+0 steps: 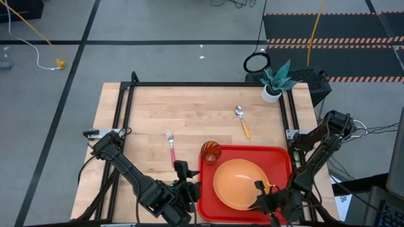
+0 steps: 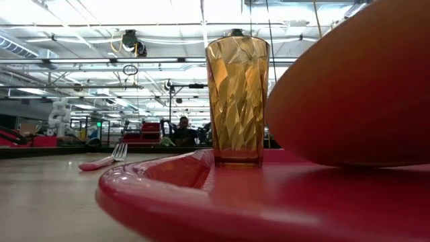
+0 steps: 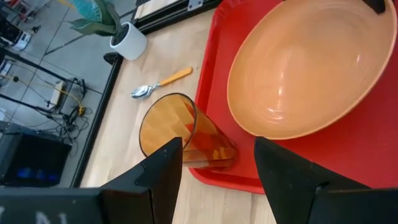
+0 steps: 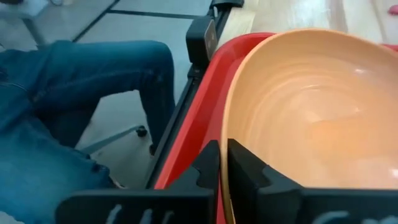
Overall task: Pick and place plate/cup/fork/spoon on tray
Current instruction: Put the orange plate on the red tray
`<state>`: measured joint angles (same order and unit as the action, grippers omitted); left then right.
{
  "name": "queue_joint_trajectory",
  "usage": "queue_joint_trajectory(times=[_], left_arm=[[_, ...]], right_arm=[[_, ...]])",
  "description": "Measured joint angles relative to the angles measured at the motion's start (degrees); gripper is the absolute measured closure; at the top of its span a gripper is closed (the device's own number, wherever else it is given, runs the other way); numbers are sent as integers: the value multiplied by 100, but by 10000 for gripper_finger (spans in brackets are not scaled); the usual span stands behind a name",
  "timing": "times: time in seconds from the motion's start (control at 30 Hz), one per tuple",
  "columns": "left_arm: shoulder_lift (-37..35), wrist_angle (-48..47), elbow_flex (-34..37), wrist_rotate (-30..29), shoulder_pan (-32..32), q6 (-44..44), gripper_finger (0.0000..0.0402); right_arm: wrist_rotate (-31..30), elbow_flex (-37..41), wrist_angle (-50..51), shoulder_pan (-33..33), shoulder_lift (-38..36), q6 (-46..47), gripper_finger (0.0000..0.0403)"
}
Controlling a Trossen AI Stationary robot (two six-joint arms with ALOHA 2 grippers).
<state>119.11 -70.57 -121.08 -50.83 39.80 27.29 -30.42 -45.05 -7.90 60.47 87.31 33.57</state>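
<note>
Right wrist view shows the right gripper (image 4: 219, 163) jaws pinching the plate (image 4: 317, 118) rim, tilting it over the tray (image 4: 205, 149); left gripper (image 3: 217, 165) jaws are half open near the cup (image 3: 186, 134).

Open bench (image 1: 189, 113) is left around the fork (image 1: 171, 145) and spoon (image 1: 242, 120); the tray (image 1: 278, 156) is crowded by plate (image 1: 237, 183) and cup (image 1: 211, 152).

The large red rectangular plastic tray (image 1: 278, 156) is lying at the table's near right. The round orange plate (image 1: 240, 183) is sitting tilted in it, and the small amber translucent tumbler (image 1: 211, 152) is standing in its far left corner. The pink-handled metal fork (image 1: 172, 148) is lying left of the tray, and the orange-handled metal spoon (image 1: 242, 122) is lying behind it.
</note>
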Motion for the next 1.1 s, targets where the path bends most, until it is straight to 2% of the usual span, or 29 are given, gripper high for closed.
queue_joint_trajectory(times=[0.27, 0.53, 0.77, 1.1], left_arm=[[0, -14, 0, 2, -61, 4, 199], [0, -17, 0, 2, -173, 2, 199], [0, -17, 0, 2, -260, 2, 199], [0, -15, 0, 2, -268, -55, 199]], right_arm=[[89, 49, -110, -92, 289, 27, 381], [362, 49, -412, -150, 694, 444, 363], [501, 49, -473, -300, 999, 772, 362], [525, 49, -862, -389, 1108, 764, 362]])
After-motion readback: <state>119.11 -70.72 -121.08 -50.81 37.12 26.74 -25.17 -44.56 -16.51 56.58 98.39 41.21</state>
